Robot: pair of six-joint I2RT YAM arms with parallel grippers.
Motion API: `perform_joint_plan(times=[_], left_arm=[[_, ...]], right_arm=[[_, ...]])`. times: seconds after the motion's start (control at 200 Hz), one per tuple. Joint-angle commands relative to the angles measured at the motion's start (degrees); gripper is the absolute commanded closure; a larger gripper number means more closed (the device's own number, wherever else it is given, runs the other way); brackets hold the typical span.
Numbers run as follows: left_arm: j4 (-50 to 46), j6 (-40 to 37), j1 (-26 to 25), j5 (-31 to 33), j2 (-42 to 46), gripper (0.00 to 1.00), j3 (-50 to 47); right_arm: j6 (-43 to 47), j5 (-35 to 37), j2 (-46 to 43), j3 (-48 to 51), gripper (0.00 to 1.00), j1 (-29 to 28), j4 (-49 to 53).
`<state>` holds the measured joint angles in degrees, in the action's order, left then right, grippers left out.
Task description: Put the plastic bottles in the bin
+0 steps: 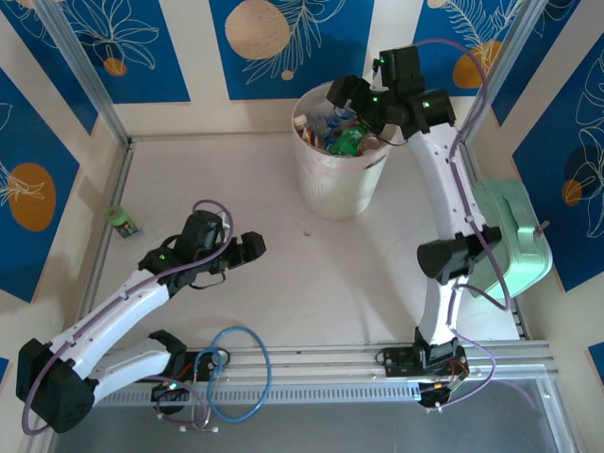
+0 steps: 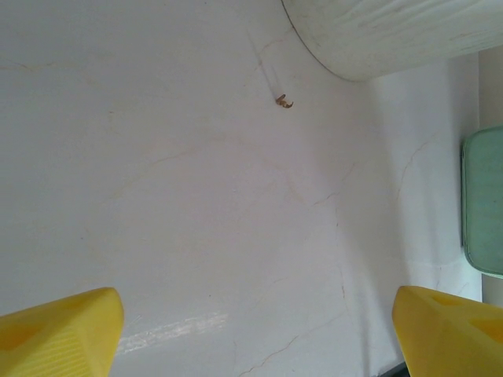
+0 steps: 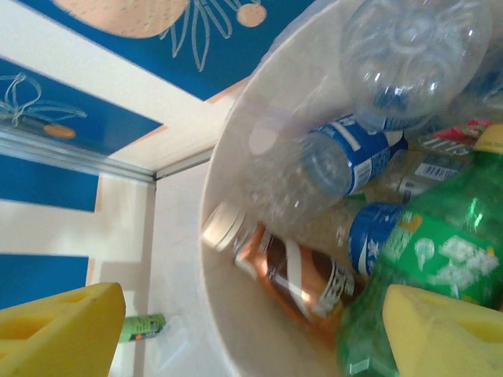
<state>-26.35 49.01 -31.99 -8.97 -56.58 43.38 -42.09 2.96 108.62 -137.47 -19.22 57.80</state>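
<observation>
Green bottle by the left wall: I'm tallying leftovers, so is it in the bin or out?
Out. The green bottle sits on the table near its left edge, well apart from the bin.

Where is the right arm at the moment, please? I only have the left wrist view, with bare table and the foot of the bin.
Observer: The right gripper hangs over the bin at the far side, its jaws wide apart.
Operator: Thank you. Are there bottles inside the bin?
Observer: Yes, several, among them a green bottle and a blue-labelled clear bottle.
Operator: Is any bottle lying out on the table?
Observer: One small green bottle lies near the left edge of the table, to the left of the left gripper.
</observation>
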Motion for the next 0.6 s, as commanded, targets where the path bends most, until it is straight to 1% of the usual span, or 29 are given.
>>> perform_joint_plan(times=[0.0, 0.145, 0.215, 0.22, 0.235, 0.27, 0.275, 0.3, 0.335, 0.37, 0.395, 0.42, 0.475, 0.595], left_arm=[[-2.07, -1.44, 0.87, 0.47, 1.69, 0.11, 2.61], [-3.35, -2.32, 1.05, 1.21, 2.11, 0.11, 3.62], [-3.29, -2.34, 1.16, 1.41, 2.08, 0.11, 3.73], [-3.28, -2.34, 1.15, 1.41, 2.04, 0.11, 3.73], [-3.13, -2.34, 1.14, 1.41, 1.96, 0.11, 3.73], [-2.94, -2.26, 1.14, 1.46, 1.58, 0.11, 3.78], [-2.93, -2.21, 1.14, 1.44, 1.57, 0.11, 3.76], [-2.71, -2.09, 1.15, 1.37, 1.36, 0.11, 3.81], [-2.42, -1.83, 1.16, 1.16, 1.08, 0.11, 3.74], [-1.98, -1.62, 1.17, 0.94, 0.88, 0.11, 3.57], [-1.81, -1.41, 1.15, 0.89, 0.85, 0.11, 3.51], [-1.83, -1.38, 1.14, 0.82, 0.84, 0.12, 3.47], [-1.95, -1.38, 1.22, 0.95, 1.06, 0.12, 3.38], [-3.19, -1.58, 1.22, 1.57, 2.27, 0.11, 2.98]], right_arm=[[5.47, 5.36, -11.35, 8.19, 0.14, -3.77, -2.74], [8.8, 11.53, -24.32, 25.12, 0.12, -5.96, -8.27], [9.13, 10.43, -27.28, 29.24, 0.2, -3.98, -10.42], [9.13, 10.15, -27.35, 29.3, 0.21, -3.76, -10.47], [9.01, 9.17, -27.4, 29.25, 0.3, -2.7, -10.45], [8.86, 7.2, -26.63, 28.05, 0.56, -0.91, -9.64], [8.86, 6.91, -26.4, 27.74, 0.58, -0.64, -9.51], [9.01, 5.67, -25.42, 26.26, 0.73, 0.4, -8.81], [9.44, 4.64, -23.71, 24.06, 0.87, 1.33, -8.0], [10.09, 3.93, -21.87, 21.94, 0.95, 1.9, -7.8], [10.53, 2.9, -20.47, 20.55, 0.98, 2.27, -7.88], [10.85, 1.67, -19.07, 19.34, 0.98, 2.68, -8.31], [10.97, 0.03, -15.94, 16.73, 0.96, 3.64, -9.38], [10.86, -1.42, -8.34, 9.08, 0.97, 5.3, -8.92]])
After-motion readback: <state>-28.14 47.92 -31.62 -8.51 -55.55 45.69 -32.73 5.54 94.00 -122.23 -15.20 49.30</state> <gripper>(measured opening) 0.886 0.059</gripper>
